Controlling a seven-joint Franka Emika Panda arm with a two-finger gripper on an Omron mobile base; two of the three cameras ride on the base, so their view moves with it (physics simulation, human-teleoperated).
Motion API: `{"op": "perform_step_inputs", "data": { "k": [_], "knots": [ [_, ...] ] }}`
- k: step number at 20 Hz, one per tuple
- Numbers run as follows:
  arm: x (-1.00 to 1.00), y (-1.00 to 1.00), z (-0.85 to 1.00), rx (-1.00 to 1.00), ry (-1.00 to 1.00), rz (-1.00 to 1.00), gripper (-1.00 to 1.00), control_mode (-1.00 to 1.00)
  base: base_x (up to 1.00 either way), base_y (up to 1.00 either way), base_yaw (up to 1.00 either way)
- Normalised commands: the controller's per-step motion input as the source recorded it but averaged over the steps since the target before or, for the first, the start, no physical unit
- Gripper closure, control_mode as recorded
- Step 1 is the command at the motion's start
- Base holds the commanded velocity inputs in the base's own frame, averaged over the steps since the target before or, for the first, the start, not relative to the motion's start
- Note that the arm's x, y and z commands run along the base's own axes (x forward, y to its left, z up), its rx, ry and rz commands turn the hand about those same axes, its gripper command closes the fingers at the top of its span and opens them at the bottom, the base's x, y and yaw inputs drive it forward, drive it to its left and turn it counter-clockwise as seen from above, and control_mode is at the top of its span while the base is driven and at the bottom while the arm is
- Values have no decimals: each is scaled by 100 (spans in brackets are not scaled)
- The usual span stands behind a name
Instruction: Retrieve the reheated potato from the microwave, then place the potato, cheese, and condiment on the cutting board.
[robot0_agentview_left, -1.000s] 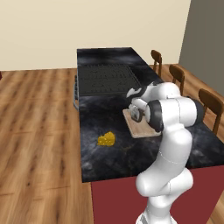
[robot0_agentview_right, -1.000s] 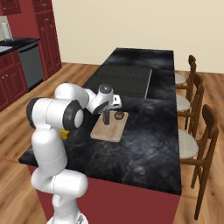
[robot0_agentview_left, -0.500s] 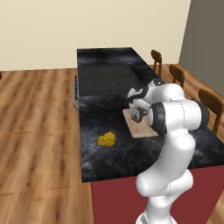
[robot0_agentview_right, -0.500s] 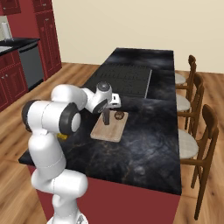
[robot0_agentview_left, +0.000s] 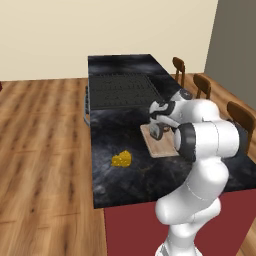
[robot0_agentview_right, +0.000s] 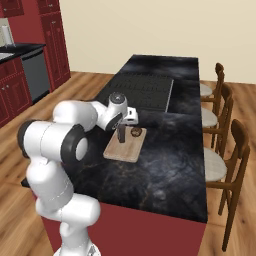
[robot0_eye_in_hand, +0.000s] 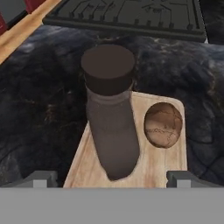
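Condiment bottle (robot0_eye_in_hand: 111, 118) stood upright on the cutting board (robot0_eye_in_hand: 157, 164) beside the potato (robot0_eye_in_hand: 163, 124), gripper (robot0_eye_in_hand: 113, 178) above it with jaws spread wide and not touching, cheese (robot0_agentview_left: 121, 159) on the black counter (robot0_agentview_left: 120, 135), well apart.

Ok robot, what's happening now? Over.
Fingers open, clear of bottle. Bottle and potato on board. Cheese waiting on counter. Nothing blocking.

Home kitchen, black stone island (robot0_agentview_right: 165, 165), built-in cooktop (robot0_agentview_left: 122, 90), red cabinets (robot0_agentview_right: 50, 45)
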Motion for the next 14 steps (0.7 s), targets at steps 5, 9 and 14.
{"op": "perform_step_inputs", "data": {
  "k": [5, 9, 14],
  "knots": [
    [-45, -6, 22, 2, 0, -1, -100, -100, 0, 0, 0],
    [-50, -3, 29, 0, 0, 0, -100, -100, 0, 0, 0],
    [-51, -1, 29, 0, 4, -2, -100, -100, 0, 0, 0]
  ]
}}
